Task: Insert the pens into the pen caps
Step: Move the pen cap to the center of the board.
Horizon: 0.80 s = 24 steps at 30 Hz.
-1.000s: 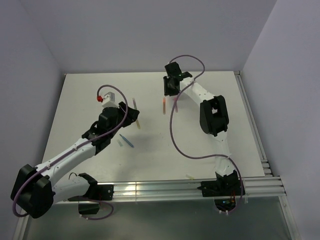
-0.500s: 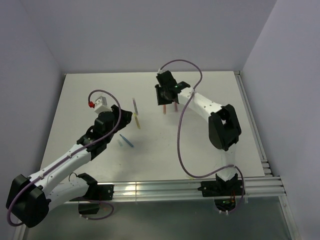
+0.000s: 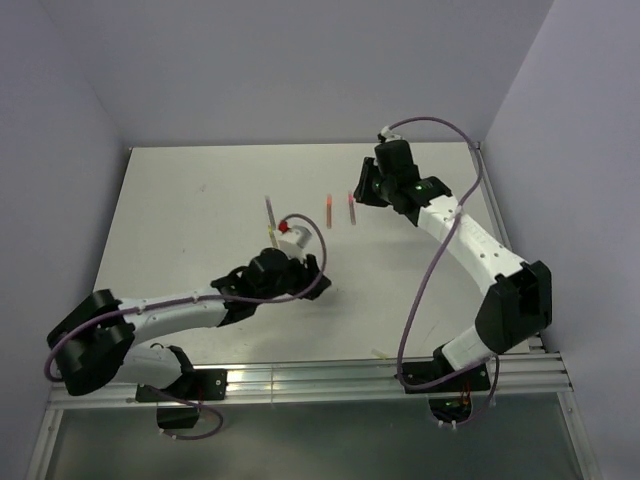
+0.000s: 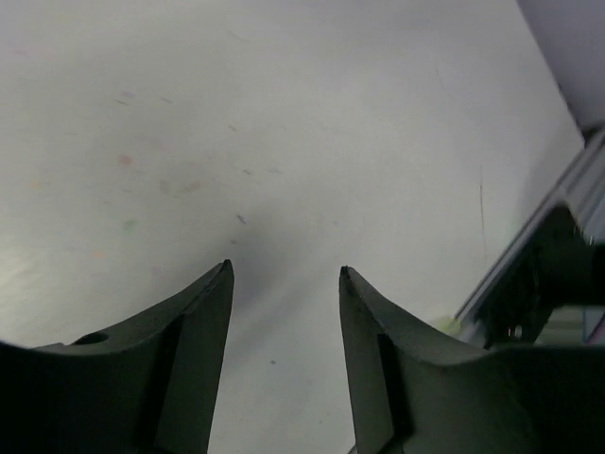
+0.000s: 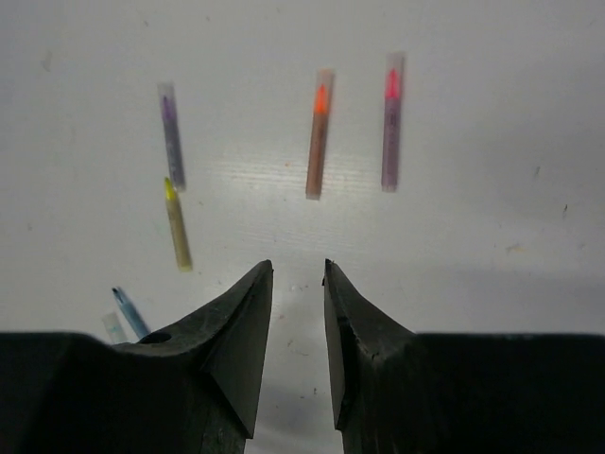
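Four pens lie in a row at mid-table: grey-purple (image 5: 172,135), yellow (image 5: 177,222), orange (image 5: 319,132) and pink-red (image 5: 391,121). From above I see the grey-purple (image 3: 269,209), orange (image 3: 328,210) and pink-red (image 3: 351,207) ones. A blue pen (image 5: 128,310) and a pale blue cap (image 5: 113,328) lie at the lower left of the right wrist view. A yellow-green cap (image 4: 449,324) lies by the front rail. My right gripper (image 5: 298,268) is open and empty, high above the table, beside the pink-red pen. My left gripper (image 4: 285,271) is open and empty over bare table.
The aluminium rail (image 3: 330,375) runs along the table's near edge, and a second rail (image 3: 500,250) runs down the right side. White walls close the back and both sides. My left arm (image 3: 190,305) lies low across the near-left table.
My left arm has swung right and toward the table's middle, covering the blue pen from above. My right gripper has shifted right, from above the orange pen to beside the pink-red one.
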### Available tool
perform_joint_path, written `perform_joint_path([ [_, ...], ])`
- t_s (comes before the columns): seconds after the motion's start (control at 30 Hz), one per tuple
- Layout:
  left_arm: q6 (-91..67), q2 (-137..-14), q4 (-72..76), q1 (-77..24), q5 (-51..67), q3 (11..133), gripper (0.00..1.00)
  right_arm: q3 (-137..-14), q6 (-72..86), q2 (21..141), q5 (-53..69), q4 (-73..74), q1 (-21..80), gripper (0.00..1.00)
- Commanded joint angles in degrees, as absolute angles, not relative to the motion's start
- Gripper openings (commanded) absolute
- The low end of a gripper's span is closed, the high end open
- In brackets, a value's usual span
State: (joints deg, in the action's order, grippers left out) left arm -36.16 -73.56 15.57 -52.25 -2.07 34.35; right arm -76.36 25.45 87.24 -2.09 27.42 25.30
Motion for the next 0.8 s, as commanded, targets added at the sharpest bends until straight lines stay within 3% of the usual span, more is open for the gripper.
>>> perform_joint_path([
  [0.0,-26.29,-79.86,21.79,-58.35,0.95,38.93,0.54,-74.63,27.68,80.61,-0.26,24.0,24.26,0.37],
  [0.17,-17.41,-86.03,20.74,-65.38,4.99,43.24,0.6,-71.55,28.04,74.27,2.55,23.64,23.82,0.38],
  [0.43,-12.84,-89.91,12.94,-68.37,17.74,50.51,0.64,-69.35,28.12,70.4,4.48,23.12,22.5,0.4],
  [0.77,-9.93,-96.06,4.66,-74.88,16.52,55.46,0.64,-67.59,28.3,67.85,6.06,22.24,21.8,0.4],
])
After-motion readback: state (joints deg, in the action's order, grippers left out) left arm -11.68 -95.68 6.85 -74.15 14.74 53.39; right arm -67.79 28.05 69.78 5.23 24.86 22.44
